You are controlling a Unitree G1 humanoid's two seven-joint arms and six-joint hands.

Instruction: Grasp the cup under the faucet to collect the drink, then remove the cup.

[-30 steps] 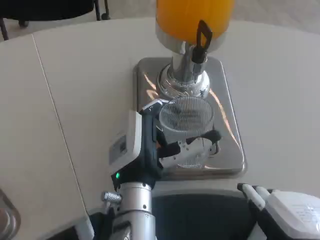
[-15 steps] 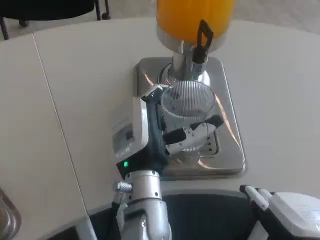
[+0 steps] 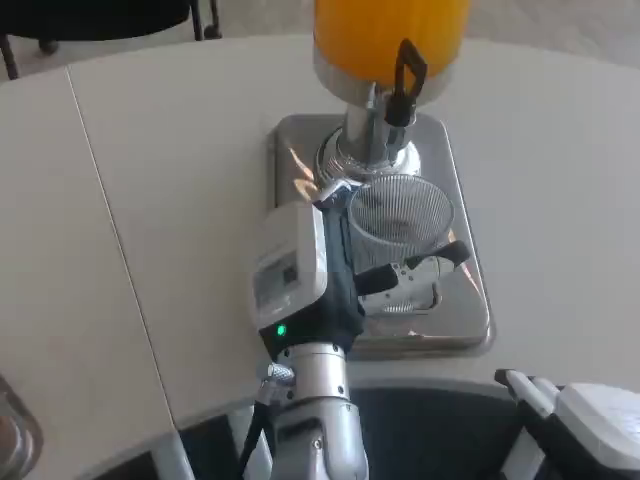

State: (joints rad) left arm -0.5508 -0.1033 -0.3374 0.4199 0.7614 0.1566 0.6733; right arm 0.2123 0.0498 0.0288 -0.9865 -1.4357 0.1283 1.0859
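Right hand (image 3: 585, 425) sits at the 5 o'clock corner, low at the frame edge, off the worktop (image 3: 150, 200); its fingers are fully spread. Left hand (image 3: 335, 275) is near centre, white back facing up, green light on near the wrist. Its fingers (image 3: 410, 272) wrap the clear ribbed cup (image 3: 398, 215) from the left and front, holding it. Cup stands upright over the shiny metal tray (image 3: 465, 300), just in front of the dispenser base. Tap (image 3: 405, 85) with black lever is at 12 o'clock from the cup. Orange juice tank (image 3: 390, 30) tops the frame.
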